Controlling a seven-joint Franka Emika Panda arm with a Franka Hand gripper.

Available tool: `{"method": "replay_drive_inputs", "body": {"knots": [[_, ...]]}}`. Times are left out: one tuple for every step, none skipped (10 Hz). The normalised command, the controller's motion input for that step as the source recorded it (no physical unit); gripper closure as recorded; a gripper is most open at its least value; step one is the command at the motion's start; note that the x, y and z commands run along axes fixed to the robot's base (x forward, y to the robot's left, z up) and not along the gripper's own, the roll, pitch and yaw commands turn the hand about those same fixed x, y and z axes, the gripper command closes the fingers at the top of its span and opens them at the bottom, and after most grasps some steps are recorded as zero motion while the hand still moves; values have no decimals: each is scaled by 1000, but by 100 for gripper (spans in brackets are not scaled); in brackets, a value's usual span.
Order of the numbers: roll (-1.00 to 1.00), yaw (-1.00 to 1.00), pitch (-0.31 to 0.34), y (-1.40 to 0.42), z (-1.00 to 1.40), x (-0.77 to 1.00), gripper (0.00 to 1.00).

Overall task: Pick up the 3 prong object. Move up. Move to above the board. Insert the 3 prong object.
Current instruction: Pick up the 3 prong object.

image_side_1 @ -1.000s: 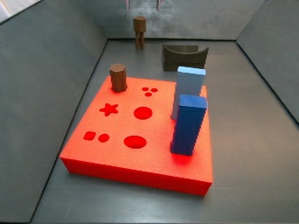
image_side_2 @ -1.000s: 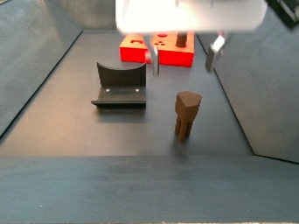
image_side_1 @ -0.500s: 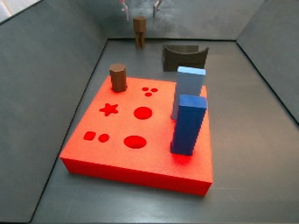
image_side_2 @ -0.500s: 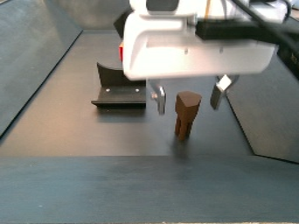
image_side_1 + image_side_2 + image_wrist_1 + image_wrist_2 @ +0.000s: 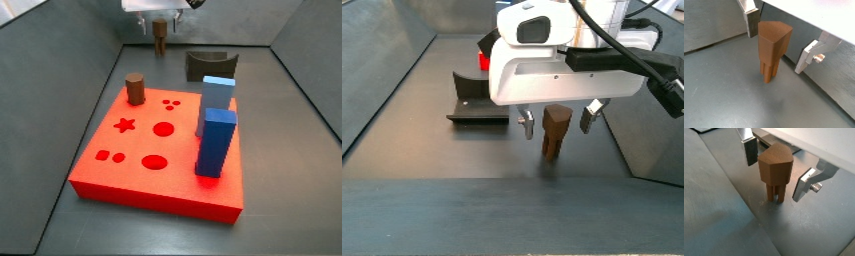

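The gripper [image 5: 556, 124] hangs at centre frame in a side view, its fingers [image 5: 751, 22] spread and gripping nothing. The 3 prong object [image 5: 772, 47] stands upright on the floor between them, head level with the pads, touching neither. An off-centre close could tip it on its thin prongs before the board [image 5: 158, 150] is reached.

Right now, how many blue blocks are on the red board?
2. In a side view, the taller dark blue block stands near the board's front right edge; the light blue block stands just behind it. The gripper is over the far floor.
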Motion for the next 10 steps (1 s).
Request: {"method": "replay_drive_inputs", "body": {"knots": [[0,0,0,0,0,0,100],[0,0,0,0,0,0,100],[0,0,0,0,0,0,100],[0,0,0,0,0,0,100],[0,0,0,0,0,0,100],[0,0,0,0,0,0,100],[0,0,0,0,0,0,100],[0,0,0,0,0,0,100],[0,0,0,0,0,0,100],[0,0,0,0,0,0,100]]}}
